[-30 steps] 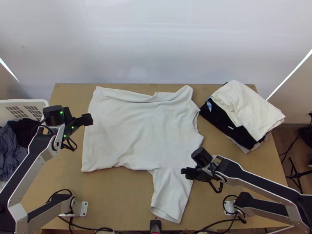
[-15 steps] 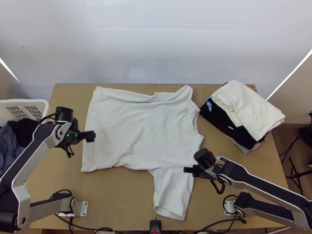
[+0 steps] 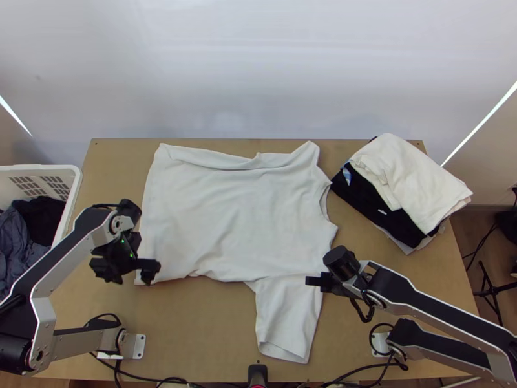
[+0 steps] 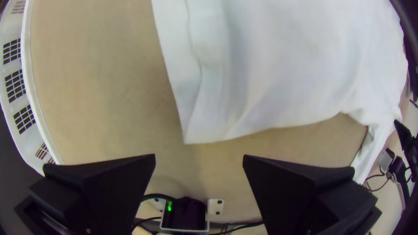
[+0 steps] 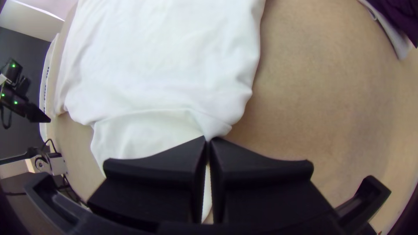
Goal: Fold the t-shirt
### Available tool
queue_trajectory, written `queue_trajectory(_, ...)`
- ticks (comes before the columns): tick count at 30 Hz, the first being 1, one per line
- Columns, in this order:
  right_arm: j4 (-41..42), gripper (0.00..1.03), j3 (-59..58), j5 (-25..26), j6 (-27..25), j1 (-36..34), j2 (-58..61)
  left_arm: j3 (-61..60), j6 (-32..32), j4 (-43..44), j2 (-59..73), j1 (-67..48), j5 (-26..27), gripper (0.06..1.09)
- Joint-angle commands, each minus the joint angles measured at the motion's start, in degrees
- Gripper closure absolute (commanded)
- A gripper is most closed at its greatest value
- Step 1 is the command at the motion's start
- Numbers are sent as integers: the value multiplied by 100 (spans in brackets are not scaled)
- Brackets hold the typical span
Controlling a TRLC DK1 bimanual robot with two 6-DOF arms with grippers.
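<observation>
A white t-shirt (image 3: 232, 220) lies mostly spread, its far edge turned over and one sleeve (image 3: 284, 320) pointing to the table's near edge. My left gripper (image 3: 131, 275) stands open at the shirt's near-left corner; in the left wrist view, the left gripper (image 4: 199, 157) has nothing between its fingers, and the corner of the t-shirt (image 4: 278, 74) lies just beyond them. My right gripper (image 3: 310, 281) is at the sleeve's shoulder edge. In the right wrist view, the right gripper (image 5: 208, 139) is shut on a gathered bit of the t-shirt (image 5: 161, 56).
Folded clothes, white over black (image 3: 410, 184), are stacked at the table's far right. A white basket (image 3: 74, 187) with dark clothes stands beyond the left edge. Bare wood (image 3: 187, 330) shows left of the sleeve. Cables run along the near edge.
My left gripper has come toward the near edge, down to the shirt's corner. The right gripper has shifted slightly right, and the sleeve has shifted with it.
</observation>
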Motion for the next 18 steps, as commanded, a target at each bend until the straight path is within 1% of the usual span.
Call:
queue_trajectory(1,37,100,2,30,22,3,8,-233,330,-214,39,-138,-103,11)
queue_trajectory(5,54,100,2,30,22,3,17,-251,480,340,-181,-393,-94,11)
queue_trajectory(13,45,100,-24,48,22,3,-36,-251,576,788,-5,-516,-41,11)
queue_trajectory(14,45,100,-24,48,22,3,-54,-277,585,797,12,-516,-41,14)
queue_trajectory(15,45,100,-24,48,22,-6,-80,-312,620,858,30,-508,-41,22)
queue_trajectory(18,54,100,-33,48,22,-6,-133,-514,699,1210,74,-420,-41,40)
